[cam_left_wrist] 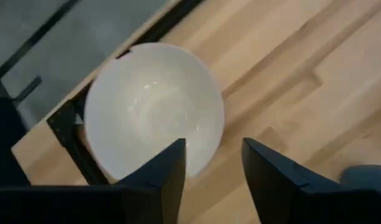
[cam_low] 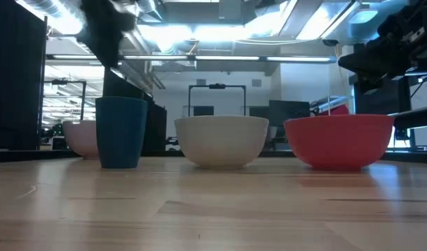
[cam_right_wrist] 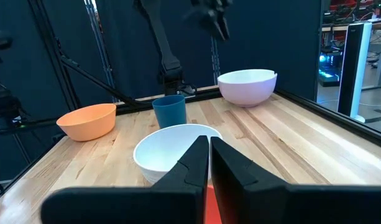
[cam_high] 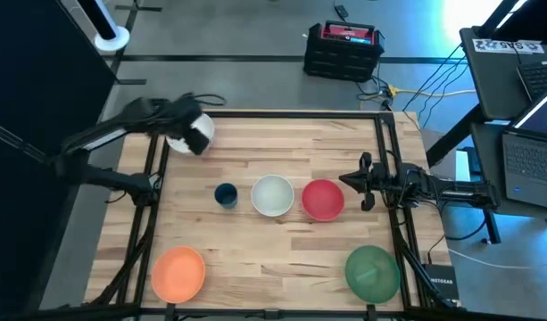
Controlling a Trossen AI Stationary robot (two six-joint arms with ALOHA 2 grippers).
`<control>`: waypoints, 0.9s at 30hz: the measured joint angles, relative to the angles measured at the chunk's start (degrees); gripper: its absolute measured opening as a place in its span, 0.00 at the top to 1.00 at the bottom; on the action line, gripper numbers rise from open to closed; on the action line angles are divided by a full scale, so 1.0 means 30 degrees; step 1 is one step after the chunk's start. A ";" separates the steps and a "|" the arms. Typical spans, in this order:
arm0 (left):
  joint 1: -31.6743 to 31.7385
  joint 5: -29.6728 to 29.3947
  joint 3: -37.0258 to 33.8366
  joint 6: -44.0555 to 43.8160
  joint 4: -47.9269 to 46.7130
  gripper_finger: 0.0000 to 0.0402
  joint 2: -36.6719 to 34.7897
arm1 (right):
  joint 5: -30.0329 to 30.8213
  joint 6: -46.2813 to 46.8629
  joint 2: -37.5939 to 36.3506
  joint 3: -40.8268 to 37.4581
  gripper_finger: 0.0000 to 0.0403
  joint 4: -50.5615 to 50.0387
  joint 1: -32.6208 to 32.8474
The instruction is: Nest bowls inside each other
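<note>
Five bowls rest on their bases on the wooden table. A white bowl [cam_high: 194, 135] stands at the far left corner. My left gripper [cam_left_wrist: 212, 149] hangs open above its rim and clear of it, as the right wrist view shows. A pale mint-white bowl [cam_high: 273, 196] and a red bowl [cam_high: 323, 200] stand side by side at mid-table. The orange bowl [cam_high: 178, 273] is near left, the green bowl [cam_high: 373, 271] near right. My right gripper [cam_high: 353, 182] waits shut and level at the table's right side, pointing at the red bowl.
A small dark blue cup [cam_high: 225, 194] stands just left of the pale bowl. Black frame rails [cam_high: 385, 152] run along the table's left and right sides. Bare wood lies between the middle row and the near bowls. A black crate [cam_high: 343, 49] sits on the floor beyond the far edge.
</note>
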 joint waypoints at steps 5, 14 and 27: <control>0.0680 0.1001 0.0720 0.1466 -0.0381 0.65 0.3849 | 0.0021 0.0055 0.0000 -0.0003 1.00 0.0003 0.0000; 0.1126 0.1634 0.1137 0.3403 -0.0401 0.65 0.7748 | 0.0120 0.0108 0.0004 -0.0004 1.00 0.0019 0.0000; 0.2210 0.1624 -0.0010 0.3300 0.0728 0.65 0.8598 | 0.0127 0.0162 0.0000 -0.0004 1.00 0.0026 0.0000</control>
